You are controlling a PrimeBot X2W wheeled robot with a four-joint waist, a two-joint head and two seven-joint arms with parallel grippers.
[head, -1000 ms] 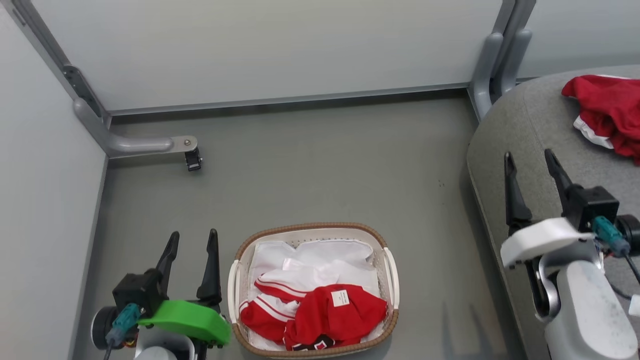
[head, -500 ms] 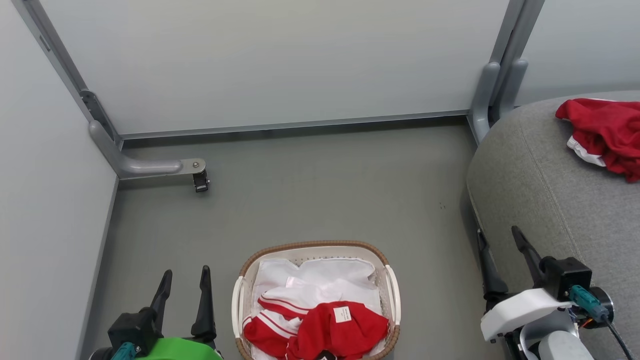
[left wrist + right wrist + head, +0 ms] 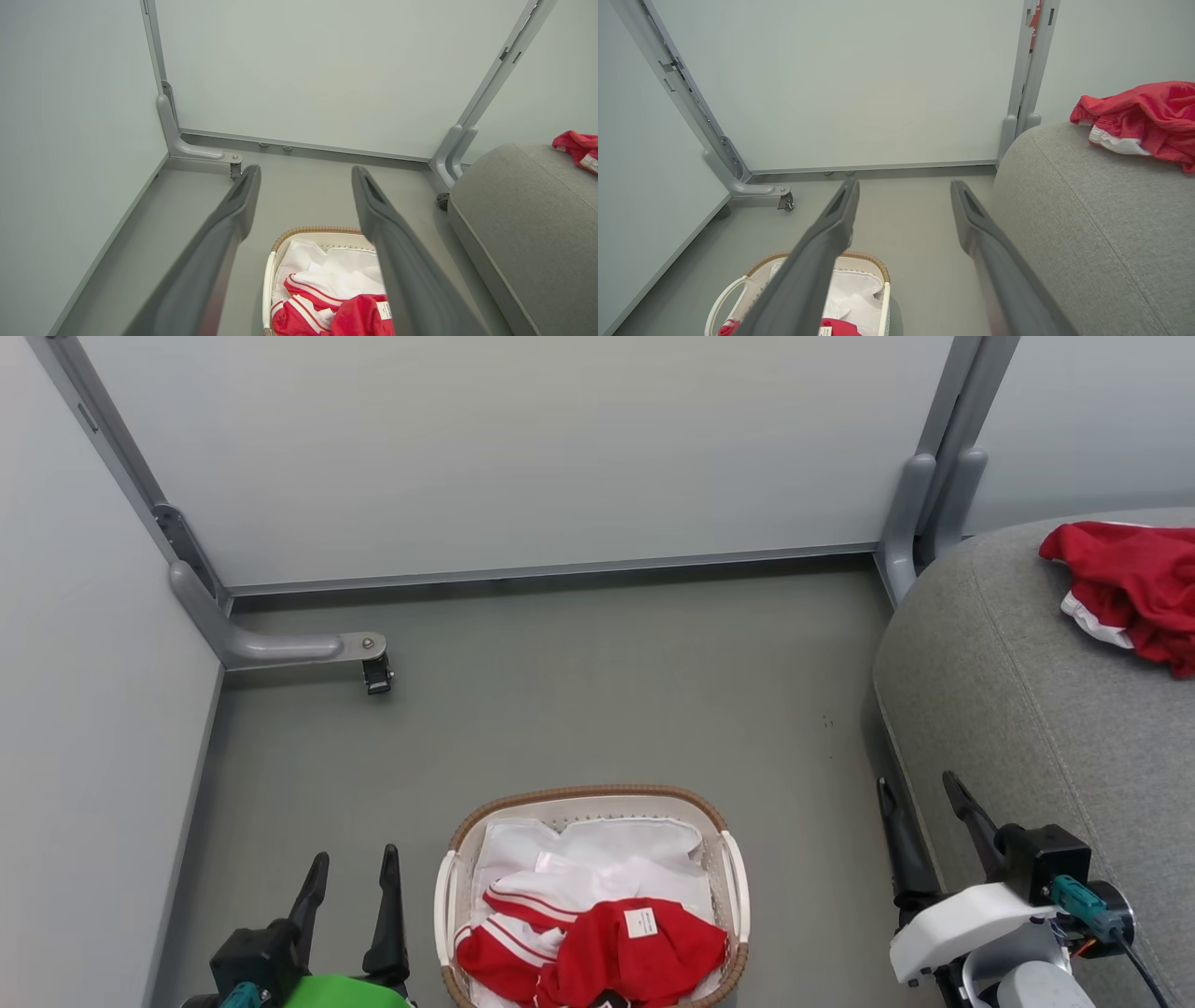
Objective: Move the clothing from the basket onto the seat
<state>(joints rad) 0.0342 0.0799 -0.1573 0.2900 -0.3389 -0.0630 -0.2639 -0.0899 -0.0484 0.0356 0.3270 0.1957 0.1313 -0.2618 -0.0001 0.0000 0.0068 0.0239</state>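
Both arms have pulled back low since a second ago (head cam shifted too): left tool [image 3: 356, 854] just left of the basket [image 3: 588, 792], right tool [image 3: 917, 781] by the seat [image 3: 1008, 709] edge, both spread and empty. Clothing [image 3: 616, 947] sits bunched at the basket's near end on the white liner [image 3: 597, 845]; one red piece [image 3: 1134, 579] already lies on the seat. Looks light and limp and will likely drape and snag, so I'd pinch the top red fold near the label [image 3: 639, 922], clear of the liner.
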